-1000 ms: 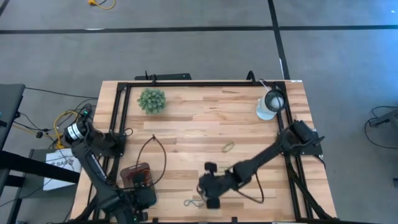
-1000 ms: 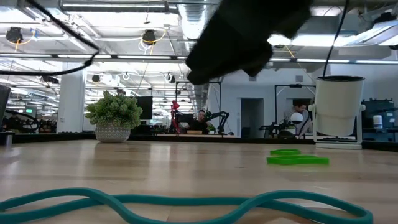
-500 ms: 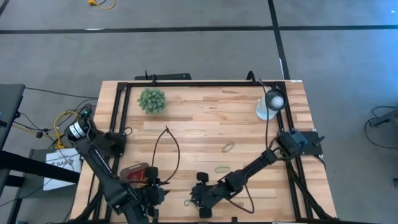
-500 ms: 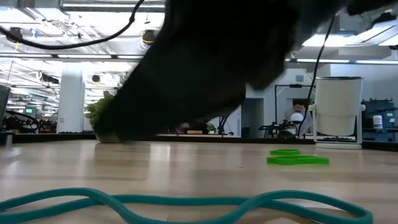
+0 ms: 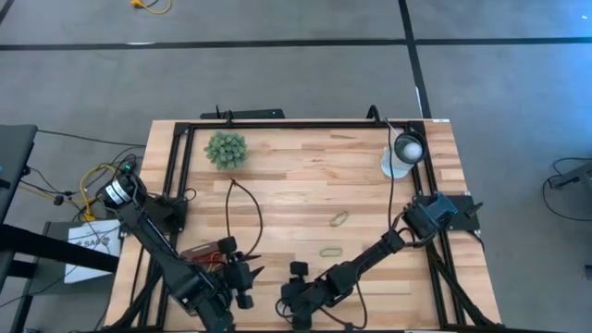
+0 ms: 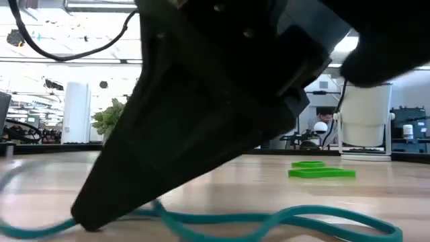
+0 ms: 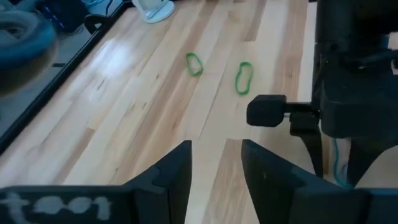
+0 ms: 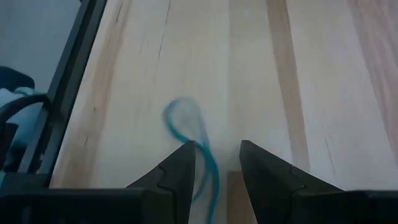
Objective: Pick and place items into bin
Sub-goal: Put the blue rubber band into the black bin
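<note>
Two loops (image 5: 335,235) mid-table, plant ball (image 5: 226,149) behind (far left corner).

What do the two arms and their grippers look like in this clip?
Both arms are dark, jointed links with thin black cables looping off them. Each ends in a two-finger gripper: left gripper, right gripper, with flat, dark grey tapered fingers. The left arm's base carries a white-banded cylinder and yellow wiring.

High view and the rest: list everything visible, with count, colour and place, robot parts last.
rubber bands: two green mid-table; one teal at the near edge
bin: one, dark, red contents, near left, part hidden by the left arm
plant ball: one, green, far left
lamp-like object: one, white, far right
frame: black, around the table
left pincer: open, near edge
right pincer: open, over the teal band
</note>
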Controlling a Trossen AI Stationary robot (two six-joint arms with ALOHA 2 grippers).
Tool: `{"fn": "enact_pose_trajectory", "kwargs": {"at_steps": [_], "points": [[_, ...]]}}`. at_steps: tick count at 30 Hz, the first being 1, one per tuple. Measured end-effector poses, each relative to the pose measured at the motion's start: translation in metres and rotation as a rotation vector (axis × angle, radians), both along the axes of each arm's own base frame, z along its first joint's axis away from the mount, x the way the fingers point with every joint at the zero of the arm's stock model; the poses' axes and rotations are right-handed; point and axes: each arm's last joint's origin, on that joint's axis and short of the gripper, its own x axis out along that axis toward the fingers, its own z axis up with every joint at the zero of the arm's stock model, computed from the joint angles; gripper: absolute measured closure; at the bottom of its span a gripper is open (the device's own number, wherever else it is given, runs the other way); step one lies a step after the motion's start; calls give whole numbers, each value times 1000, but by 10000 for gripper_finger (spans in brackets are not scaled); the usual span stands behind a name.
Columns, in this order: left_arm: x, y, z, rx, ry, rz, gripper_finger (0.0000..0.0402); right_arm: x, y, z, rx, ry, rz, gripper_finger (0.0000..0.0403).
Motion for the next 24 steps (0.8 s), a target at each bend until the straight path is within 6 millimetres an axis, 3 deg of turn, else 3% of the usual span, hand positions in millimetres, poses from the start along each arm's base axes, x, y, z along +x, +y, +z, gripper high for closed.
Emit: {"fn": "enact_pose_trajectory", "kwargs": {"at_steps": [6, 13, 16, 18, 22, 24], "points": [[-1, -1, 0, -50, -24, 28, 272, -4, 4, -1, 12, 17, -15, 295], [0, -1, 0, -46, -42, 40, 272, -4, 4, 0, -7, -5, -39, 387], [0, 0, 1, -40, -50, 43, 272, -5, 1, 7, -74, -38, -64, 393], [1, 1, 1, -24, -61, 50, 272, -4, -4, 23, -117, -90, -82, 394], [5, 6, 1, 7, -76, 68, 272, -4, -16, 85, -186, -256, -144, 399], [8, 8, 1, 6, -73, 77, 272, -6, -22, 103, -220, -304, -179, 399]]}}
